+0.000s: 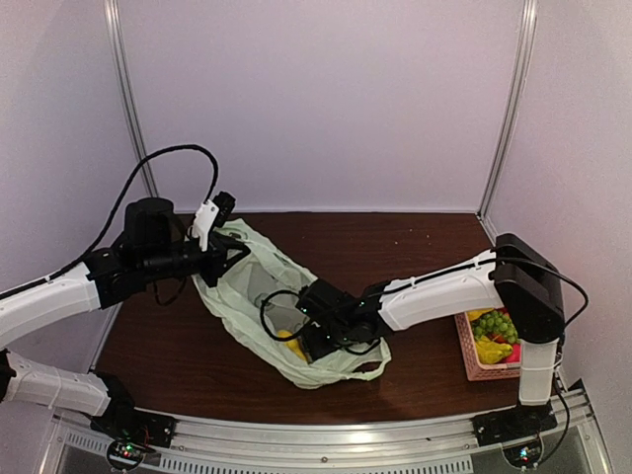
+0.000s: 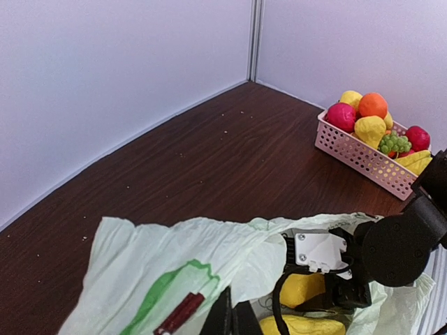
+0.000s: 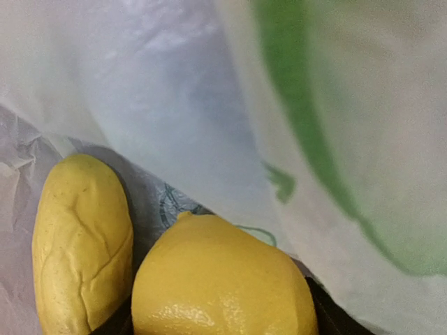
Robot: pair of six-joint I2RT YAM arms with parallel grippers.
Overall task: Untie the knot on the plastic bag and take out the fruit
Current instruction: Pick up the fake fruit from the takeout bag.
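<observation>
We see the bag lying crumpled on the dark table, towards its left half, with its mouth gaping open. The left gripper has its fingers pressed together on the bag's rim at the far left corner, pinching the thin plastic and holding that edge raised.

The right gripper reaches in from the right and sits inside the bag's mouth, near its front end. From its own camera we see the lemon filling the space between its two fingers, which show only as dark edges at the bottom corners, up against the lemon's sides. The fingers stand well apart, but we cannot tell whether they are squeezing the lemon or only flanking it.

The long yellow fruit lies just beside the lemon on its left, outside the fingers, on the bag's floor. Plastic with a green print hangs over both.

Well apart from the bag, at the table's right edge, stands the pink basket, full of fruit.
</observation>
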